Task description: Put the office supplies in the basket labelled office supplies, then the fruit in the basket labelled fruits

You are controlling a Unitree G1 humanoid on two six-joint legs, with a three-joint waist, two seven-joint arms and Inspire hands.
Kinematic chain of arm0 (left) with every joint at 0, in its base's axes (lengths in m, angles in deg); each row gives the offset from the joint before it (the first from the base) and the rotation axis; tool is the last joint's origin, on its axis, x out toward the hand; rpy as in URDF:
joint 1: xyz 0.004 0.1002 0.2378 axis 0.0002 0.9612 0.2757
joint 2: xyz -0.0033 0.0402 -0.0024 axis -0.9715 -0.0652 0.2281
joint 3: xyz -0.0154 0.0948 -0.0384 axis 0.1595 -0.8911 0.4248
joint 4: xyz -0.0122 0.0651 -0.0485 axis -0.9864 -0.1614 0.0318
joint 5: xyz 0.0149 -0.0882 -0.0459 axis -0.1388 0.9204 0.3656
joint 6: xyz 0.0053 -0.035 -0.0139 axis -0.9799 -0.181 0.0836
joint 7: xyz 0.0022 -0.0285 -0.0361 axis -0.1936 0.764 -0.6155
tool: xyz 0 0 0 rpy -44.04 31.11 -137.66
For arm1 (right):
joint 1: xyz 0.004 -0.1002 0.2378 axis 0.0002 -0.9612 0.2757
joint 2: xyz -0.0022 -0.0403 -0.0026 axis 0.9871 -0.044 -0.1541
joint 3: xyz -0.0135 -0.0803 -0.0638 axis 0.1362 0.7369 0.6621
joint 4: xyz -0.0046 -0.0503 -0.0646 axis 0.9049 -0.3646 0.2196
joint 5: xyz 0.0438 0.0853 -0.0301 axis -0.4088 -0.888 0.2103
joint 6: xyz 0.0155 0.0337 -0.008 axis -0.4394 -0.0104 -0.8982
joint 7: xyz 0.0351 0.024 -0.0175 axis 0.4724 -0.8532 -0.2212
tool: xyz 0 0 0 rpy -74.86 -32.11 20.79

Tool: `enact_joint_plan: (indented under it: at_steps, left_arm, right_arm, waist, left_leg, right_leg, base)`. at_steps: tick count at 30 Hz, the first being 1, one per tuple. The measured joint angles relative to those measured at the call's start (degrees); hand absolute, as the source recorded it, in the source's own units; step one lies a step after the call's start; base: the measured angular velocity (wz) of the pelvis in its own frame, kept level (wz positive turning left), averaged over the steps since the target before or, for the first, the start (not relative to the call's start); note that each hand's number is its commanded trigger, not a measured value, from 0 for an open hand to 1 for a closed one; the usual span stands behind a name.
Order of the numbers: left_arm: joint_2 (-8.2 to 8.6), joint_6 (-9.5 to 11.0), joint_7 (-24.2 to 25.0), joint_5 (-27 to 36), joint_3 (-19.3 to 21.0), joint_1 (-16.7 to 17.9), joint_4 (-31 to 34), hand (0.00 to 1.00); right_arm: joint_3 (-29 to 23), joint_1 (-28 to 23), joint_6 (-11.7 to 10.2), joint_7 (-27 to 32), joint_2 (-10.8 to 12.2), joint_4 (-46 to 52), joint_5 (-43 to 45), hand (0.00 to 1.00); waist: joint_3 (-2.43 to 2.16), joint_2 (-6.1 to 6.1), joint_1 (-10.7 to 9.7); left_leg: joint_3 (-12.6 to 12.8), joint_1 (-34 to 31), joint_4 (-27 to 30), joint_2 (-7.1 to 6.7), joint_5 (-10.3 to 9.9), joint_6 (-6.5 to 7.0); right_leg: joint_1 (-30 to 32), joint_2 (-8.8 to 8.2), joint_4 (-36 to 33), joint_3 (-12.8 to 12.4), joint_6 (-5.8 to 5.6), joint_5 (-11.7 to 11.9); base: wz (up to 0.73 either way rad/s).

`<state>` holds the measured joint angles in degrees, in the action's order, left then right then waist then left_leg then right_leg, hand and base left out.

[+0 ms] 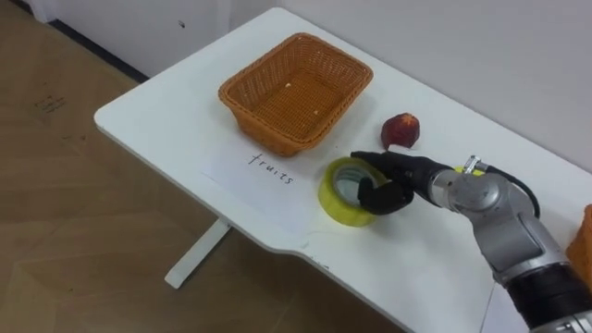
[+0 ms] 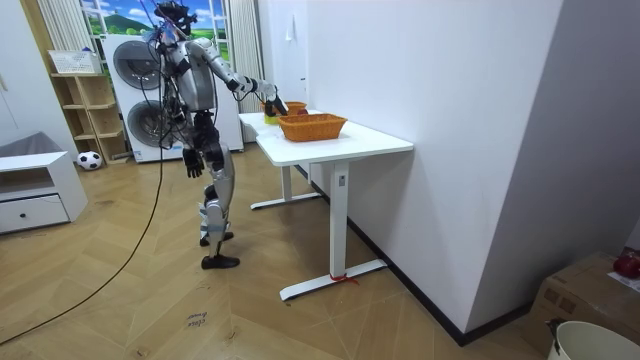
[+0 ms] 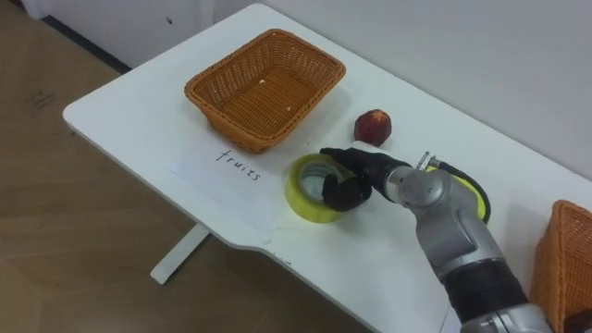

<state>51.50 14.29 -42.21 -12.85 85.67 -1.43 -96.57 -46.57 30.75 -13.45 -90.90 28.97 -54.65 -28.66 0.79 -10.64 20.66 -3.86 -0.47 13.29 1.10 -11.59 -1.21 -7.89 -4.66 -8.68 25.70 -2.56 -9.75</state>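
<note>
A yellow tape roll [image 1: 340, 194] lies flat on the white table [image 1: 176, 111], just to the right of the paper label [image 1: 270, 169]. My right hand [image 1: 393, 180] reaches in from the right and rests on the roll's right rim. Its fingers lie over the top and its thumb curls down at the rim. A red fruit [image 1: 401, 130] sits behind the hand, apart from it. The empty wicker basket [image 1: 296, 91] stands at the table's back left. In the room view my left hand [image 2: 193, 163] hangs by my side, away from the table.
A second wicker basket [image 3: 564, 259] shows at the right edge. A yellow-green thing [image 3: 478, 197] is partly hidden behind my right forearm. The table's front edge [image 1: 277, 245] runs close below the tape roll. I stand at the table's long front side, near a washing machine [image 2: 135, 85].
</note>
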Motion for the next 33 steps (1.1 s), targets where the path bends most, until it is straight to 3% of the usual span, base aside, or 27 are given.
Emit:
enact_joint_plan:
  at_steps: [5,9,12,23,33]
  left_arm:
    - [-0.45,0.01,0.07,-0.01,0.00,-0.41,0.01,0.00]
    - [-0.81,0.08,0.08,-0.03,0.53,-0.77,-0.06,0.00]
    - [-1.36,0.10,-0.10,0.05,0.51,-1.16,-1.13,0.00]
    - [-3.59,1.77,-0.26,0.02,0.62,-5.96,-8.90,0.00]
    - [-3.84,2.45,-0.16,0.10,0.63,-6.18,-9.37,0.00]
  right_arm:
    - [0.10,1.27,0.03,0.39,-0.09,-0.02,2.25,1.00]
    - [0.50,2.29,0.69,0.34,-0.34,0.15,5.08,1.00]
    - [1.30,2.86,0.74,0.62,-0.38,0.31,6.87,1.00]
    - [4.43,4.10,1.18,-0.19,-2.74,-0.71,7.82,1.00]
    - [4.22,3.90,0.92,-0.75,-3.50,-0.56,6.75,1.00]
  waist:
    - [0.10,-0.19,0.04]
    - [0.39,-1.15,0.47]
    - [0.12,-1.77,0.75]
    - [0.23,-1.68,1.49]
    - [0.40,-1.45,1.53]
  left_leg:
    - [0.00,-0.05,-0.11,0.00,0.00,0.00]
    - [-0.02,0.02,-0.54,0.00,0.01,0.00]
    - [-0.04,0.24,-0.43,-0.01,0.02,0.02]
    - [-0.84,1.05,-0.74,-0.06,-0.01,0.02]
    - [-0.68,0.83,-0.57,-0.04,0.00,0.01]
  right_leg:
    - [0.09,0.00,-0.01,0.00,0.00,0.00]
    - [0.29,0.00,0.00,-0.04,0.00,0.00]
    - [0.55,0.00,0.01,-0.24,0.00,0.00]
    - [-0.24,0.00,0.04,-0.37,0.00,0.00]
    - [0.14,0.11,0.04,-0.40,0.00,0.00]
  base:
    - [0.00]
    - [0.00]
    - [0.00]
    - [0.01]
    - [0.00]
